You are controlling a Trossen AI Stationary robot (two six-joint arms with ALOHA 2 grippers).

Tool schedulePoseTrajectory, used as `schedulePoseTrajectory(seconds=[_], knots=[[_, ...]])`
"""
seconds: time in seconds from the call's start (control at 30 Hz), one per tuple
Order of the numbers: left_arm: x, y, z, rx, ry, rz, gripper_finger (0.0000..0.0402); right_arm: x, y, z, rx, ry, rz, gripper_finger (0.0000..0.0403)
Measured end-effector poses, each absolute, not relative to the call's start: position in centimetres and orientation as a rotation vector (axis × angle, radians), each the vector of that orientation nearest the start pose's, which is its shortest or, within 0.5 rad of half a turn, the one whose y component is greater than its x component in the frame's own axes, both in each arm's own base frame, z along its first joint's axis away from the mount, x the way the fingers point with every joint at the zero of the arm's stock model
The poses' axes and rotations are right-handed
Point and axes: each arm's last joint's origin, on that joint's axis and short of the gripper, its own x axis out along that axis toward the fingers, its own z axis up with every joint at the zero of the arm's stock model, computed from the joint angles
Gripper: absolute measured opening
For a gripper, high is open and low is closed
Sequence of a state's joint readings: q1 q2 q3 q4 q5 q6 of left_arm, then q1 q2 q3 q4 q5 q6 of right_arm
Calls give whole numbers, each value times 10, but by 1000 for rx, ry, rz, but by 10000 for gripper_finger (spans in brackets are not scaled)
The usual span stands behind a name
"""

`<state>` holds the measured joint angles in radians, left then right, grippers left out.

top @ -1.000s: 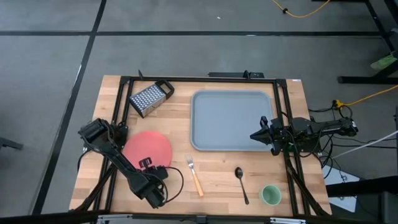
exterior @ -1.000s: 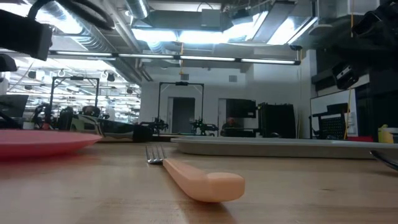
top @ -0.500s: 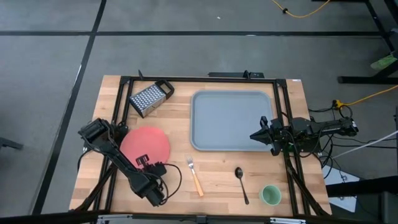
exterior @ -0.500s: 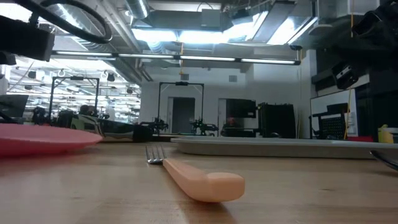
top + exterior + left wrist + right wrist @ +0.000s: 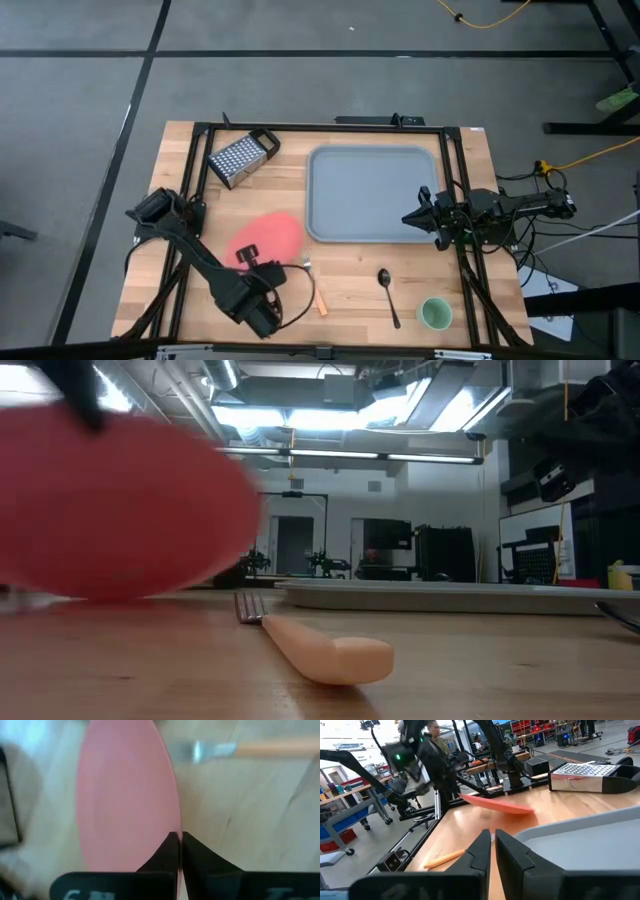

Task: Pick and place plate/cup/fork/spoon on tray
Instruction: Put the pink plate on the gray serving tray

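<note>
Left fingers [image 5: 178, 851] tight on plate [image 5: 266, 238]

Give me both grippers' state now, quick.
Left gripper: shut on the plate, lifted off the table.
Right gripper: shut, empty, at the tray's edge.

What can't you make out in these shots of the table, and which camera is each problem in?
- Cup: only the high view shows it; its inside is too small to read.
- Plate, low view: blurred, cut off by the frame's left edge.
- Left gripper, high view: its hold on the plate's rim is too small to see; the left wrist view shows it pinched.
- Spoon: barely shows at the low view's right edge.
</note>
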<state>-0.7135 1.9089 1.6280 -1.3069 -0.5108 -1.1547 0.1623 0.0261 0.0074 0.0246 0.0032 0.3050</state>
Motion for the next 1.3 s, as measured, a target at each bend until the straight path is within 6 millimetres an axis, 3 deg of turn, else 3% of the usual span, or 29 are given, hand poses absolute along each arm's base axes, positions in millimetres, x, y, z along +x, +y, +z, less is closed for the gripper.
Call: schedulePoseTrajectory(seconds=[0.17, 0.47, 0.77, 0.9, 1.13, 1.3], knots=[[308, -200, 274, 63, 1055, 508, 1, 98, 16, 166, 305, 18, 158, 32], [353, -143, 279, 445, 1074, 399, 0, 98, 16, 166, 309, 19, 161, 32], [408, -105, 236, 679, 1137, 232, 0, 97, 16, 171, 312, -30, 172, 32], [431, -94, 222, 781, 1078, 206, 0, 97, 16, 179, 313, -111, 187, 32], [462, -75, 206, 823, 954, 124, 0, 95, 17, 187, 293, -194, 249, 32], [476, -51, 192, 798, 933, 164, 3, 95, 17, 189, 295, -208, 250, 32]])
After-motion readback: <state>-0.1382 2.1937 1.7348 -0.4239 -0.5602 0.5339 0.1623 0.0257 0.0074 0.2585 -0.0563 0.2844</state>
